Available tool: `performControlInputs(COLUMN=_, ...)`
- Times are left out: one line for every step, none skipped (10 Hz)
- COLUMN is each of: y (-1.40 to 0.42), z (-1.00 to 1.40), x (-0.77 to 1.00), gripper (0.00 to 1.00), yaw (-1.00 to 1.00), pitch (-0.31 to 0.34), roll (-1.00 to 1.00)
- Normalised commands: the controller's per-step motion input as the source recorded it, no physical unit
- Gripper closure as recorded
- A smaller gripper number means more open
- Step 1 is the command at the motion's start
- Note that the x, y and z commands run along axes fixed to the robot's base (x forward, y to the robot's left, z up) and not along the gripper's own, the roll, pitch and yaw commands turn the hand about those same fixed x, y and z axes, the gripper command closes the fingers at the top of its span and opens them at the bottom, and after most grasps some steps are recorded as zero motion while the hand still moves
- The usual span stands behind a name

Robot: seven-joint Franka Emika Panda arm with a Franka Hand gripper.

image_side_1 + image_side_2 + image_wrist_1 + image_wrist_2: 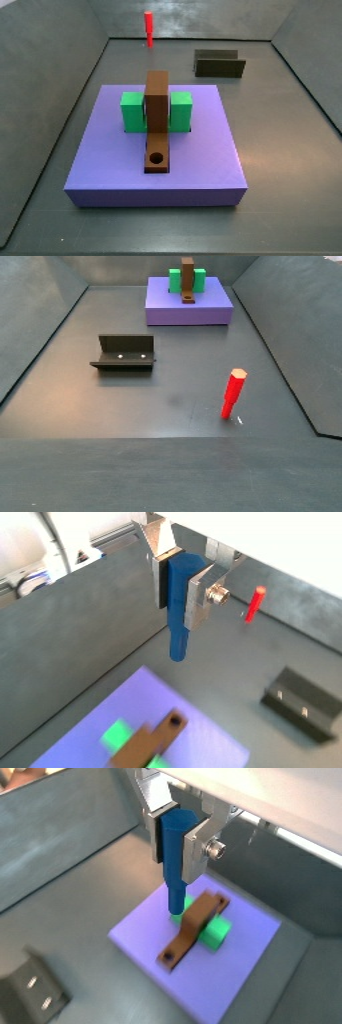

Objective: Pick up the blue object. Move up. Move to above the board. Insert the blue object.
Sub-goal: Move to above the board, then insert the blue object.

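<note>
Neither side view shows the pincer or the blue object; they appear only in both wrist views. There the pincer is closed on the blue object, which hangs upright between the silver plates with its upper end showing between them and its lower end free in the air. In a wrist view the pincer holds the blue object high over the purple platform, with the stick's lower end seen against a green block.

Taking the board as the landmark: in a side view the board lies along the middle of the purple platform, with its dark hole at the near end. The green blocks sit against both of its long sides; the board hides part of them. In a wrist view the board is cut off by the picture edge, so only one end shows.

Around the platform the grey table is open on every side up to the grey walls. Far behind the board stands the red stick, upright, and to its right the fixture, well apart from the platform. In a side view the red stick stands alone, near the fixture, with the board small but plain to see far behind.
</note>
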Motion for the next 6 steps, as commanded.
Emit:
performControlInputs(y=-0.75, z=0.13, x=0.33, gripper=1.00, yaw=0.01, pitch=0.131, roll=0.05)
performControlInputs(y=-0.40, z=0.08, x=0.21, gripper=1.00, yaw=0.00, pitch=0.119, roll=0.06)
performControlInputs(y=0.00, z=-0.04, x=0.00, gripper=1.00, yaw=0.00, pitch=0.000, roll=0.00)
performControlInputs(y=-0.27, z=-0.35, x=0.00, gripper=1.00, yaw=0.00, pitch=-0.130, roll=-0.04)
performControlInputs(y=-0.81, z=-0.42, x=0.00, gripper=1.00, yaw=0.19, pitch=-0.181, roll=0.00)
performControlInputs(y=-0.83, z=-0.49, x=0.00, gripper=1.00, yaw=0.20, pitch=-0.131, roll=0.18)
